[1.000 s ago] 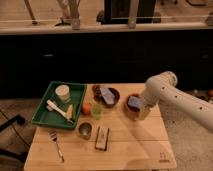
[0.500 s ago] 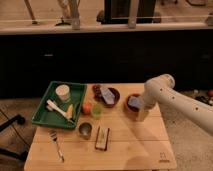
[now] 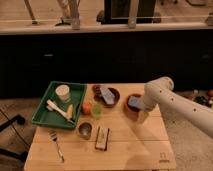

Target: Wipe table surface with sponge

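The pale wooden table surface [image 3: 125, 150] fills the lower part of the camera view, with a small dark mark [image 3: 161, 156] near its front right corner. The dark-blue sponge [image 3: 134, 102] lies in an orange-brown bowl [image 3: 128, 108] at the table's right side. My white arm comes in from the right and bends down over that bowl. My gripper [image 3: 142, 116] is at the bowl's right edge, just right of and below the sponge. I cannot tell whether it touches the sponge.
A green tray [image 3: 42, 112] with a cup and a brush sits at the left. A dark red bowl [image 3: 114, 98] holds a paler grey-blue piece [image 3: 106, 92]. A green cup [image 3: 96, 110], a metal cup [image 3: 85, 130], a brown-and-white block [image 3: 102, 138] and a fork [image 3: 57, 145] are nearby.
The arm's elbow has dropped slightly and shifted a little left, closer over the orange-brown bowl. Nothing on the table has moved.
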Controlling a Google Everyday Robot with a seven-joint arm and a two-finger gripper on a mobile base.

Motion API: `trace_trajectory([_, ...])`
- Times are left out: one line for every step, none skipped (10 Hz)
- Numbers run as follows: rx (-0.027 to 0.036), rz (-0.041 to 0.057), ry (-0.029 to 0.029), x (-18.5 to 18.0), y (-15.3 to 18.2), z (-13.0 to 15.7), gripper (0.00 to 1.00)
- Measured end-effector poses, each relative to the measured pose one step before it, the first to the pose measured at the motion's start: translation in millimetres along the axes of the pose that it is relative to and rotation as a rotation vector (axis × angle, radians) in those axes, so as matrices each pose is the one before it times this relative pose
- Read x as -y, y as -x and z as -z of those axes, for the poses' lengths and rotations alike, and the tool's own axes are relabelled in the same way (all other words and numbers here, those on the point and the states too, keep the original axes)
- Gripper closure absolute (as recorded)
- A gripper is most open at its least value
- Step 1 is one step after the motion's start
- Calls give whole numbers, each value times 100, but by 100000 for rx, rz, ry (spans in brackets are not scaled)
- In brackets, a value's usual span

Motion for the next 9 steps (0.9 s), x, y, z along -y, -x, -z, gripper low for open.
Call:
trace_trajectory([171, 32, 529, -31, 97, -329, 20])
trace_trajectory([40, 9, -207, 19, -33, -81, 20])
trace_trajectory([533, -432, -841, 156, -94, 219, 20])
trace_trajectory([720, -364, -957, 342, -200, 337, 20])
trace_trajectory([986, -308, -723, 391, -32, 160, 20])
trace_trajectory([1263, -352, -596, 462, 11, 131, 20])
trace_trajectory([1545, -450, -1030, 630, 4, 187, 20])
trace_trajectory([833, -418, -734, 442, -34, 93, 20])
trace_trajectory([1050, -682, -762, 513, -55, -35, 20])
